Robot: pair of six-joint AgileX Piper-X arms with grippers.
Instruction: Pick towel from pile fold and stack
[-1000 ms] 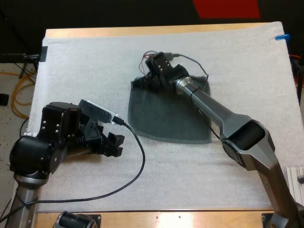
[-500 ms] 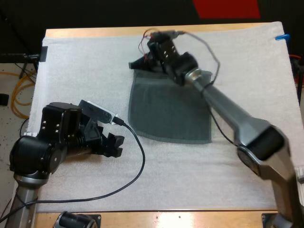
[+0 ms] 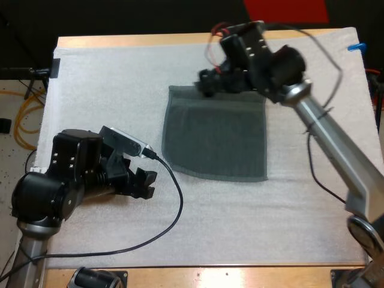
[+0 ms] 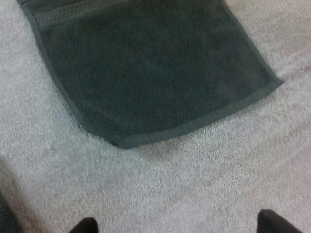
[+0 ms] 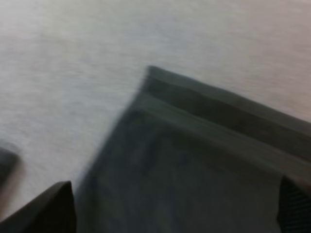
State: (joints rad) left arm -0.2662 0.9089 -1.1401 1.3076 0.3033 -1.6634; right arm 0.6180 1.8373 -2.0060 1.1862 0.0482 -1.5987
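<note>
The towel (image 3: 216, 135) lies spread flat at the middle of the white mat (image 3: 108, 78), so picking looks done, with folding and stacking left. It is dark grey-green terry, roughly rectangular, with hemmed edges and a woven band along its far side. The mat looks finely pebbled. The right gripper (image 3: 210, 81) hovers over the towel's far edge, fingers spread. The left gripper (image 3: 144, 183) sits to the towel's near left, also spread.
</note>
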